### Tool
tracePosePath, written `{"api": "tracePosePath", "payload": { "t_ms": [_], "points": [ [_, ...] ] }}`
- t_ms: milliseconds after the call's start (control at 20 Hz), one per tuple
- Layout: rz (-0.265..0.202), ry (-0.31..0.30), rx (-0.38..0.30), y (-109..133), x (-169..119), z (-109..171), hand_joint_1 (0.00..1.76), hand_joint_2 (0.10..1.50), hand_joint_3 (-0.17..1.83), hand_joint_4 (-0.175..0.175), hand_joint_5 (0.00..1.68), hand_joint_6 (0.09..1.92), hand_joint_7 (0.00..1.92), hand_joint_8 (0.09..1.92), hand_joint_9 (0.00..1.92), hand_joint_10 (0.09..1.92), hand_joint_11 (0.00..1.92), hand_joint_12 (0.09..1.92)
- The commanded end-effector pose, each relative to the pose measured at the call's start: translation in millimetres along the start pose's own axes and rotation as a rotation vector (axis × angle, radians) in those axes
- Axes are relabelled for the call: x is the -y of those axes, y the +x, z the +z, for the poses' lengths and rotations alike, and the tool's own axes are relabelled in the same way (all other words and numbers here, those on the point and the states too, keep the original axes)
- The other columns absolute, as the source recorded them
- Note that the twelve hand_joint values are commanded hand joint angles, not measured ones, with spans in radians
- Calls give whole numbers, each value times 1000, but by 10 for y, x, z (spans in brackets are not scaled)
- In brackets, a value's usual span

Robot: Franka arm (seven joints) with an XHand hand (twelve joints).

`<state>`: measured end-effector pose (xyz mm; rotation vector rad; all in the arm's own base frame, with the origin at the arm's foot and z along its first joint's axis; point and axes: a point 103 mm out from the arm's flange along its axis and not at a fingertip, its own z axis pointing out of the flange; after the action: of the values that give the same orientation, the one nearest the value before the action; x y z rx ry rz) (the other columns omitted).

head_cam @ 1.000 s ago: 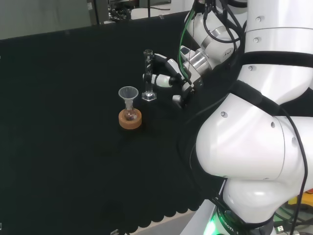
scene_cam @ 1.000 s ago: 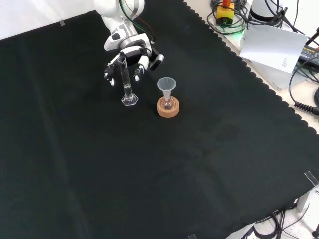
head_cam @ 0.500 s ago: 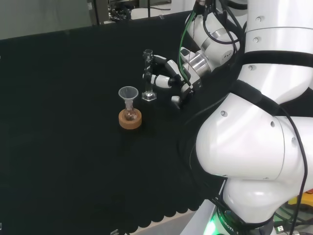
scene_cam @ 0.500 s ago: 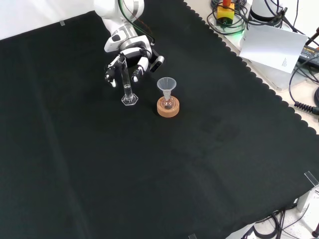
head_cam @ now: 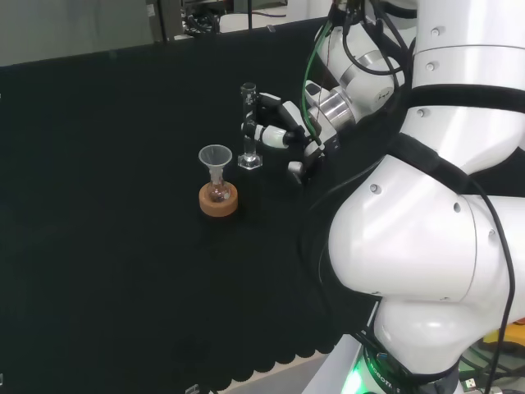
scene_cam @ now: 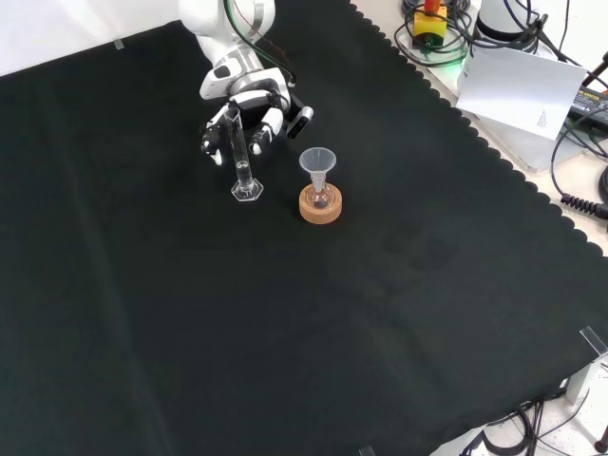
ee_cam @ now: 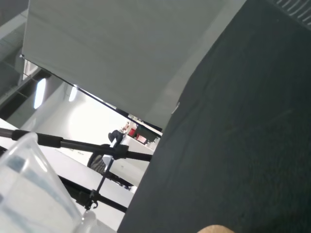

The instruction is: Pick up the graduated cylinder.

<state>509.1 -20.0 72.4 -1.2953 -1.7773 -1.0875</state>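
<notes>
The graduated cylinder [head_cam: 247, 123] is a slim clear tube on a hexagonal foot, standing upright on the black cloth [scene_cam: 241, 169]. The hand [head_cam: 280, 131] reaches in from the right in the head view, its relaxed fingers at the tube's upper half. In the front view the hand [scene_cam: 249, 106] hangs over the cylinder's top, with fingers [scene_cam: 210, 142] down on either side of the tube. The fingers look spread, not closed round the tube. The cylinder's foot [scene_cam: 247, 191] rests on the cloth.
A small flask with a clear funnel [head_cam: 216, 156] in its neck sits on a cork ring [head_cam: 218, 201], close beside the cylinder [scene_cam: 320, 206]. The wrist view has a blurred clear funnel rim [ee_cam: 29, 194]. The cloth's scalloped edge [scene_cam: 456, 123] runs at the front view's right.
The hand has edged slightly closer round the cylinder's upper part. The cylinder, funnel and flask have stayed where they were.
</notes>
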Motion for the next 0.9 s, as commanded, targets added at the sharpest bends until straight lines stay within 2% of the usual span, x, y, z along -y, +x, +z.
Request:
{"api": "tracePosePath", "payload": {
  "t_ms": [50,400,700,900],
  "points": [
    [-5,-18,-21,29,-1,8,1035,1090,-175,1,572,91,419,618,726,540,481,1271],
    [-3,-15,-26,29,-7,29,1058,1090,-175,8,690,206,503,600,786,494,528,1240],
    [-2,-12,-27,21,-8,41,1083,1092,-175,10,611,440,526,580,816,447,539,1236],
    [1,-10,-28,19,-13,44,1094,1094,-175,9,590,480,526,581,819,444,543,1236]
  ]
}}
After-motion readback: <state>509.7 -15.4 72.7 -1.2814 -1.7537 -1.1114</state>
